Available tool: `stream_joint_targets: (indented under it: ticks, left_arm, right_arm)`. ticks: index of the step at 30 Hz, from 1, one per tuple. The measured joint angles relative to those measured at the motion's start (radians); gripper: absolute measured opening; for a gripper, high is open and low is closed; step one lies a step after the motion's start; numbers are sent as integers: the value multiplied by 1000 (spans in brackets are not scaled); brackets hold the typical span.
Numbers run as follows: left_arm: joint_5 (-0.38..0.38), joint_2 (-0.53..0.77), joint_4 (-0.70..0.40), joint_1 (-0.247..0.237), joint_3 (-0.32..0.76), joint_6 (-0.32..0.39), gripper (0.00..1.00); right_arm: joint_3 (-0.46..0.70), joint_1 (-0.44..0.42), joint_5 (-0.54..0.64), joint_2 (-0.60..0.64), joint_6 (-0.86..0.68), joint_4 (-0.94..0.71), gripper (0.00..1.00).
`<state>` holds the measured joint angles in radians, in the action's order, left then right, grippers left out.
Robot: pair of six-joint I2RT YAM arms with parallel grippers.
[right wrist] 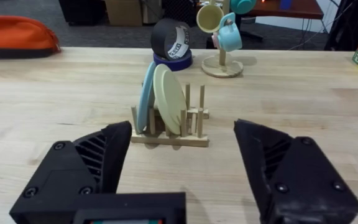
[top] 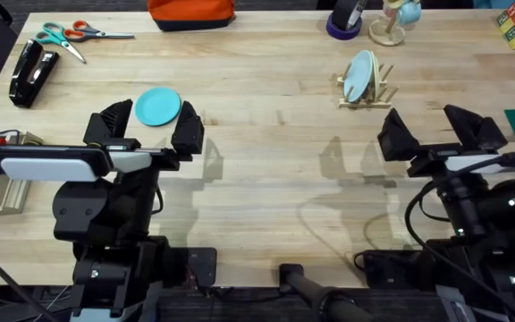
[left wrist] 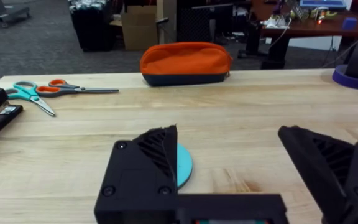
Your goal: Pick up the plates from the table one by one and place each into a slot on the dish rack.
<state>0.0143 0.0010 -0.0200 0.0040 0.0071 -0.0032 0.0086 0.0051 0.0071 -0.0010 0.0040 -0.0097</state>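
With one turquoise plate (top: pixel 157 106) flat on the table (top: pixel 266 170) just ahead of my left gripper (top: pixel 146 130), jaws spread, I'd drop low, pinch its near rim, while right gripper (top: pixel 441 134) waits spread near the dish rack (top: pixel 365 92) holding two plates.

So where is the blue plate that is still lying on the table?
In the overhead view the blue plate lies flat on the table's left half, just beyond the open left gripper, nearer than the scissors.
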Motion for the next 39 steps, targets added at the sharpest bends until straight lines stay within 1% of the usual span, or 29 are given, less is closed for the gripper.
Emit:
stream_joint_targets:
  ticks: [19, 21, 24, 27, 31, 34, 39]
  left_arm:
    - [-12, 0, -3, 0, 0, 5, 993]
    - [-15, 0, -26, 0, 1, -15, 993]
    - [-26, 9, -90, 0, 21, -59, 990]
    - [-35, 74, -161, 12, 108, -85, 991]
    - [-21, 231, -242, 56, 307, -99, 990]
    - [31, 406, -336, 104, 485, -104, 991]
    - [153, 726, -546, 186, 773, -110, 990]
  right_arm:
    - [1, 0, -1, 0, 2, -5, 994]
    - [2, 0, -2, 0, 2, -6, 994]
    - [18, 0, 0, 4, 1, -33, 994]
    - [91, 0, 4, 41, -2, -122, 992]
    - [280, -3, -2, 162, -5, -260, 992]
    - [421, -4, -13, 283, -5, -343, 992]
    - [674, -4, -41, 551, -5, -485, 992]
